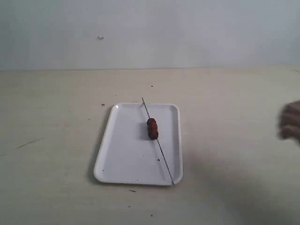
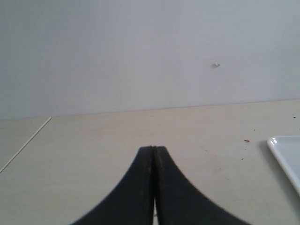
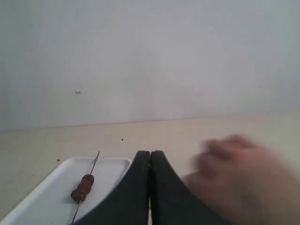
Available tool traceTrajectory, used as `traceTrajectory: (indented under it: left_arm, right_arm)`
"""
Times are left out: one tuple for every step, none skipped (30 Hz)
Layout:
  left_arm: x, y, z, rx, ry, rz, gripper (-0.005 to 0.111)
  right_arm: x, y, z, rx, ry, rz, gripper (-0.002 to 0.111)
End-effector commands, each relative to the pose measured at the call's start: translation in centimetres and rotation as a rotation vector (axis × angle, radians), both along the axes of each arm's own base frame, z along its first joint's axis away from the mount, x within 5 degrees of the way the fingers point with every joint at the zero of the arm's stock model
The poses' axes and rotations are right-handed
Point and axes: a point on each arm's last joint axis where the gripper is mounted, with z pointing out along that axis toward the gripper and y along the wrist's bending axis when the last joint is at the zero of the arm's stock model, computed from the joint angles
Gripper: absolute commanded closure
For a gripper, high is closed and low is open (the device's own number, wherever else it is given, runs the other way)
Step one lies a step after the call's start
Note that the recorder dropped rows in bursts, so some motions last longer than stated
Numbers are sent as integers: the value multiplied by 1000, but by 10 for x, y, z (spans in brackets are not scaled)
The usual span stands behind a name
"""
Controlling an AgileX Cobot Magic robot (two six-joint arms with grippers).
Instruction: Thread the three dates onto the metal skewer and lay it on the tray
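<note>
The white tray (image 1: 123, 154) lies mid-table. The thin metal skewer (image 1: 164, 157) rests diagonally across its right side, with the three dates (image 1: 152, 128) threaded on it as one dark red-brown clump. The right wrist view shows the same tray (image 3: 51, 187), skewer (image 3: 95, 161) and dates (image 3: 82, 186) beside my right gripper (image 3: 150, 153), which is shut and empty. My left gripper (image 2: 153, 148) is shut and empty over bare table; a tray corner (image 2: 287, 154) shows at that view's edge. Neither gripper appears in the exterior view.
A blurred human hand (image 1: 290, 121) is at the table's right edge, also close to the right gripper as hand (image 3: 236, 176). A pale wall stands behind the table. Small dark specks dot the tabletop (image 1: 56, 140).
</note>
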Motion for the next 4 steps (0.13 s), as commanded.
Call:
traceTrajectory:
  left_arm:
    - [0, 0, -1, -5, -2, 5, 107]
    - [0, 0, -1, -5, -2, 5, 107]
    - [0, 0, -1, -5, -2, 5, 107]
    - [0, 0, -1, -5, -2, 5, 107]
  right_arm:
    - [0, 0, -1, -7, -8, -3, 108]
    - [0, 0, -1, -7, -8, -3, 108]
    - [0, 0, -1, -9, -8, -3, 108]
    - [0, 0, -1, -9, -8, -3, 108]
